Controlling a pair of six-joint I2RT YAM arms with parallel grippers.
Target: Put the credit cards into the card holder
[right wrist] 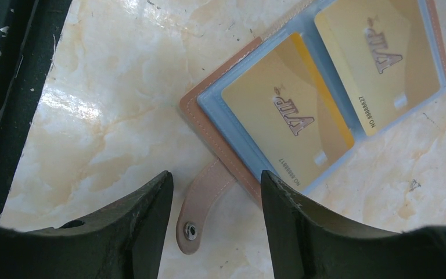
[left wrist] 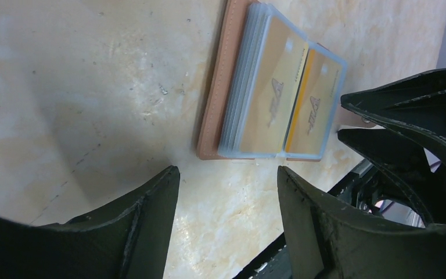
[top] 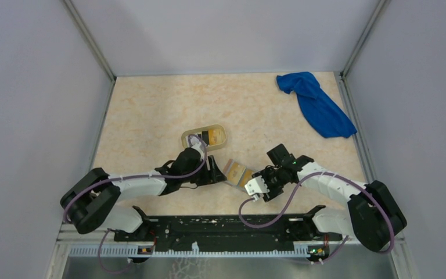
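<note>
from the left of the top view we see the left arm reaching in over the marbled beige table (top: 145, 110), its left gripper (top: 215, 172) low over the surface near the middle. just beyond it sits a pale yellow oval tray (top: 186, 139) with a few credit cards (top: 212, 137) lying in it, dark and yellow ones as far as we can tell. in the left wrist view the left gripper (left wrist: 226, 174) has its jaws parted with only bare table between them, so it holds nothing. just ahead of its fingertips lies the card holder (left wrist: 220, 87), open flat on the table, tan cover underneath and clear pale blue sleeves on top. two gold cards (right wrist: 287, 128) marked vip sit in the top sleeves, side by side. in the top view the card holder (top: 236, 172) lies between the two grippers, close to both. the right gripper (top: 254, 185) comes at it from the near right. in the right wrist view the right gripper (right wrist: 215, 177) is also spread apart, and the holder's tan strap (right wrist: 200, 209) with its metal snap lies on the table in the gap; we see neither finger touching it. a crumpled blue cloth (top: 316, 104) lies at the far right corner, well apart.
</note>
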